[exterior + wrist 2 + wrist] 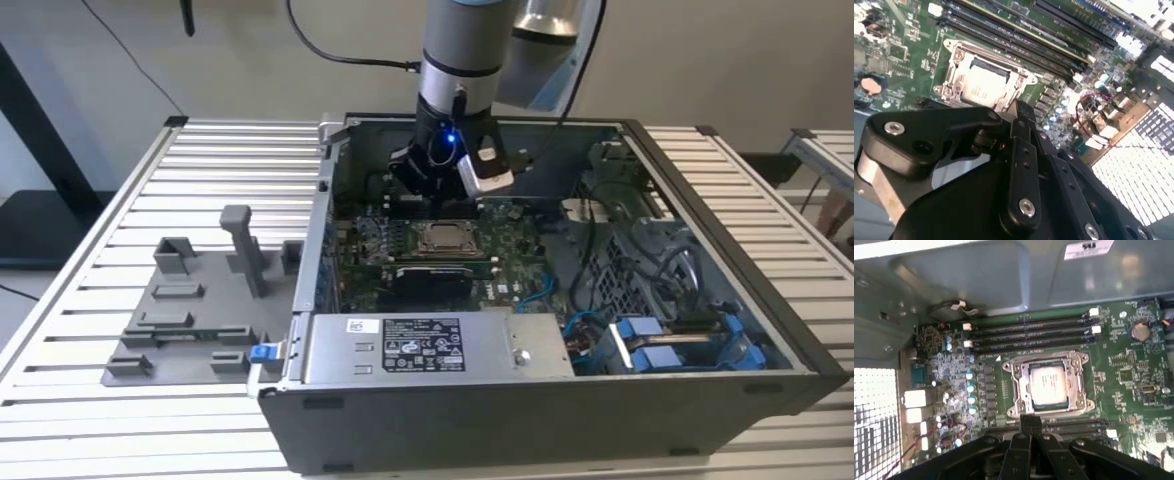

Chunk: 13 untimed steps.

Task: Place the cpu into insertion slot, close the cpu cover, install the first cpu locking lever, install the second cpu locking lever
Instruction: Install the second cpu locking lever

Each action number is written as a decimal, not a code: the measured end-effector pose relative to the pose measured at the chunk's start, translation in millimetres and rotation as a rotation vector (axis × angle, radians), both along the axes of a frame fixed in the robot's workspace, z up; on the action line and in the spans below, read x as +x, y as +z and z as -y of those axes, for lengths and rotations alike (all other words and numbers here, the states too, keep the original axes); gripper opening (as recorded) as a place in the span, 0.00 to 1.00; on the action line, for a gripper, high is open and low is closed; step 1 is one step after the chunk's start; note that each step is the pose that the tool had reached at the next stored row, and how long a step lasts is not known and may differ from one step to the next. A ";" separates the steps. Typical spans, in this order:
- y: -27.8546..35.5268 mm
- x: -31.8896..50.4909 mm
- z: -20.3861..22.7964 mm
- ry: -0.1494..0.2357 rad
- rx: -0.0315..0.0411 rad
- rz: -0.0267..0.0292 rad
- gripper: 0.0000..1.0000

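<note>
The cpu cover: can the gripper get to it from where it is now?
Probably yes. The cpu cover lies flat around the cpu, nothing covers it, and the gripper hangs beside its edge.

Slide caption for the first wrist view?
Claw poised beside the socket, cpu seated under the closed cpu cover.

We can read no print: the white label (422,343) on the near metal box (534,350) is illegible.
</note>
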State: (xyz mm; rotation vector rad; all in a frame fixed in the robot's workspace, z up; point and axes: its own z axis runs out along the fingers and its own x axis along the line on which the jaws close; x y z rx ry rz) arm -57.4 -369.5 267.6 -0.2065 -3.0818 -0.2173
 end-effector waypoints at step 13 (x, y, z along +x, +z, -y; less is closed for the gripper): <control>0.1 0.0 0.0 0.000 -0.0002 -0.0008 0.11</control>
